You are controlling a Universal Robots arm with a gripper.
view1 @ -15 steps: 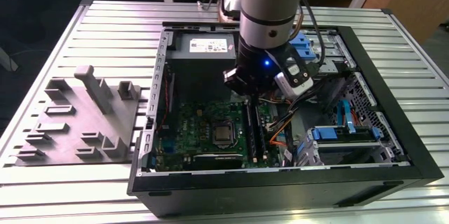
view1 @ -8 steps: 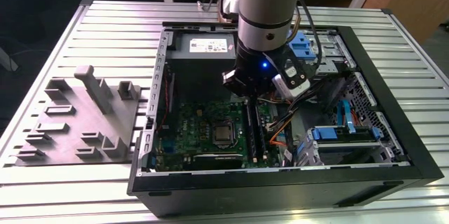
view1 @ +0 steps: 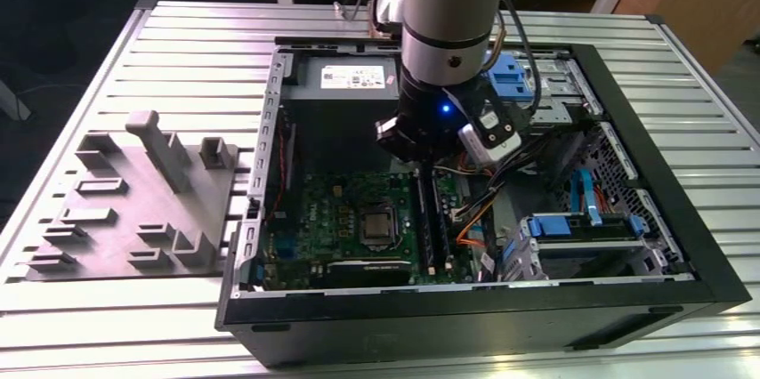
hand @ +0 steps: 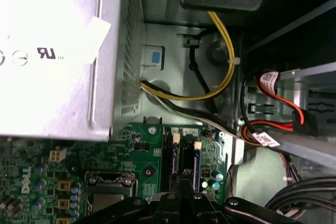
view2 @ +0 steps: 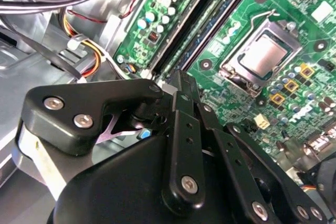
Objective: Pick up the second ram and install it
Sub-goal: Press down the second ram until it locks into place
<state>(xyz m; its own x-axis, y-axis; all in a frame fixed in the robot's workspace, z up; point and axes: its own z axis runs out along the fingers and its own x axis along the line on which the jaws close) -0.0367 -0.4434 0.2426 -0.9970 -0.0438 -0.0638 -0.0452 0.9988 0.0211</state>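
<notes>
The ribbed silver metal table point(view1: 178, 50) carries everything here. On it lies a black desktop computer case point(view1: 475, 326), side panel off and its inside open to me. My grey and silver arm point(view1: 446, 14) comes down into the middle of that case. On the exterior view's left, beside the case, sits a flat grey plastic fixture with upright posts and pockets point(view1: 131, 219).

Inside the case, the green motherboard point(view1: 333, 219) covers the floor on the exterior view's left half. A silver boxy power supply point(view1: 344, 76) sits along the far wall just beyond it. On the exterior view's right are blue-handled drive trays point(view1: 582, 223).

My black gripper point(view2: 177, 80) hangs low over the long black memory slot rails point(view2: 184, 30), at one end of them. My fingers are drawn together, tips meeting. I cannot tell whether they are touching the parts below.

The second ram point(view2: 209, 22), a thin dark blue-green stick, lies lengthwise between those rails, running away from my fingertips across the board. Whether it is fully seated I cannot tell.

Just beside the slots is the square metal processor socket with its silver lid point(view2: 262, 56). On the other side of the slots, orange cables point(view1: 472, 219) loop near the board's edge, and in the first wrist view a yellow cable point(hand: 223, 72) curves along the grey case wall.
</notes>
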